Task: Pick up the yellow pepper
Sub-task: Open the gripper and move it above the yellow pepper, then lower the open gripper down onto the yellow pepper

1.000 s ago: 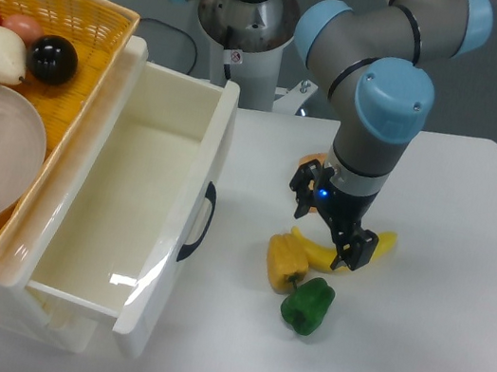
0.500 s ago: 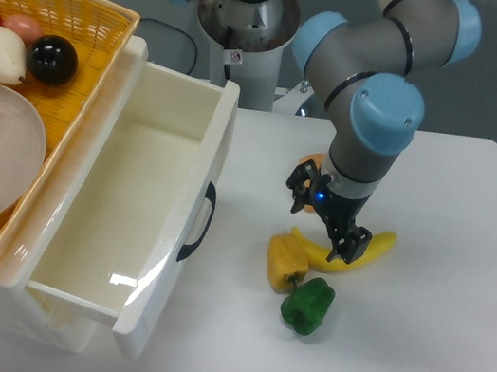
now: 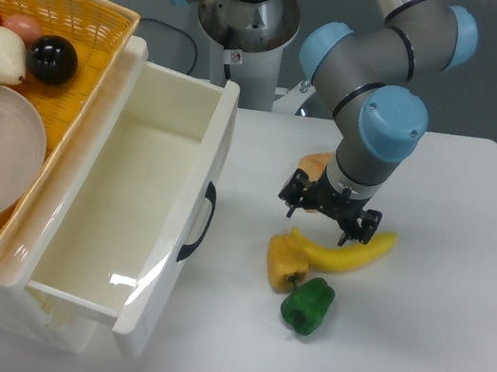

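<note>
The yellow pepper (image 3: pixel 284 260) lies on the white table (image 3: pixel 412 350), its right side touching the left end of a banana (image 3: pixel 349 252). A dark green pepper (image 3: pixel 307 304) sits just below and right of it. My gripper (image 3: pixel 325 215) hangs open just above and to the right of the yellow pepper, over the banana's left end. Its two black fingers (image 3: pixel 289 196) are spread left and right with nothing between them.
An orange object (image 3: pixel 311 164) peeks out behind the gripper. A white open drawer (image 3: pixel 144 206) stands to the left, its handle facing the peppers. A yellow wicker basket (image 3: pixel 68 10) with a glass bowl and round produce sits at the far left.
The gripper has turned about its wrist, so its fingers now spread left to right instead of diagonally. It stays open and has moved down. The peppers and banana have not moved.
</note>
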`<state>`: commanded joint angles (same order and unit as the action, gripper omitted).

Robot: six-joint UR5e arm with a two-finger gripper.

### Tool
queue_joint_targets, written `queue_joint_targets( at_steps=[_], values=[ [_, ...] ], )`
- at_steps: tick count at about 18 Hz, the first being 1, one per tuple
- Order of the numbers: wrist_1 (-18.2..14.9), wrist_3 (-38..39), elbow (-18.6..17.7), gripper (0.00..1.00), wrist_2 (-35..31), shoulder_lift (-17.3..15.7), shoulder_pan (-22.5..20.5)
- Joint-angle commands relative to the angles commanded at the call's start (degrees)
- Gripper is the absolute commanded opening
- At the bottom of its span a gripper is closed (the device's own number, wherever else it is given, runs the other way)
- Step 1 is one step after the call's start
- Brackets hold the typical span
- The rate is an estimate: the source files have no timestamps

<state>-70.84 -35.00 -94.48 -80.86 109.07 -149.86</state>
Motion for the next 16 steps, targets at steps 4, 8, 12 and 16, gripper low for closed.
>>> queue_joint_targets(
  at_steps=[4, 8, 12, 16],
  values=[
    [3.4, 1.8, 0.5, 1.00, -0.3, 2.1, 2.5],
    [3.3, 2.0, 0.5, 1.00, -0.4, 3.7, 2.6],
    [3.3, 2.1, 0.3, 1.00, -0.7, 4.7, 1.3],
    [3.4, 3.4, 1.0, 1.00, -1.0, 7.1, -0.8]
  ],
)
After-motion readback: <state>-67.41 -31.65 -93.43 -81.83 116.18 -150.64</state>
